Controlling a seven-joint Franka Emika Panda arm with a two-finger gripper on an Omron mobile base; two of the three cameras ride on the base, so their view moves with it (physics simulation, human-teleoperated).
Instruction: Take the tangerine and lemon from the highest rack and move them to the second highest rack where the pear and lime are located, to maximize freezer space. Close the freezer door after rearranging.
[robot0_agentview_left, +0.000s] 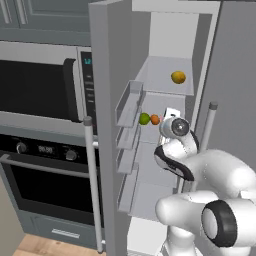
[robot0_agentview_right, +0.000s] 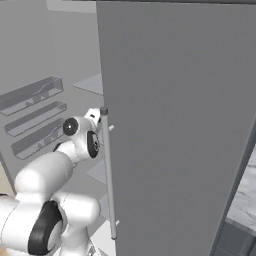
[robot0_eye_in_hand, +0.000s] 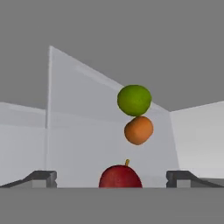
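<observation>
Tangerine (robot0_eye_in_hand: 138, 130) sits on 2nd rack w/ lime (robot0_eye_in_hand: 134, 100) & pear (robot0_eye_in_hand: 120, 176); lemon (robot0_agentview_left: 178, 77) alone on top rack. Gripper (robot0_eye_in_hand: 111, 178) spread wide, empty. Next: back out level, rise, approach lemon straight w/o nudging it.

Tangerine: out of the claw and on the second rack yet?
Yes. The tangerine sits beside the lime on that rack; the claw is open, holding nothing.

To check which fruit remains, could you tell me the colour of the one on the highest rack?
Yellow: it is the lemon, clearest in the left base view.
</observation>
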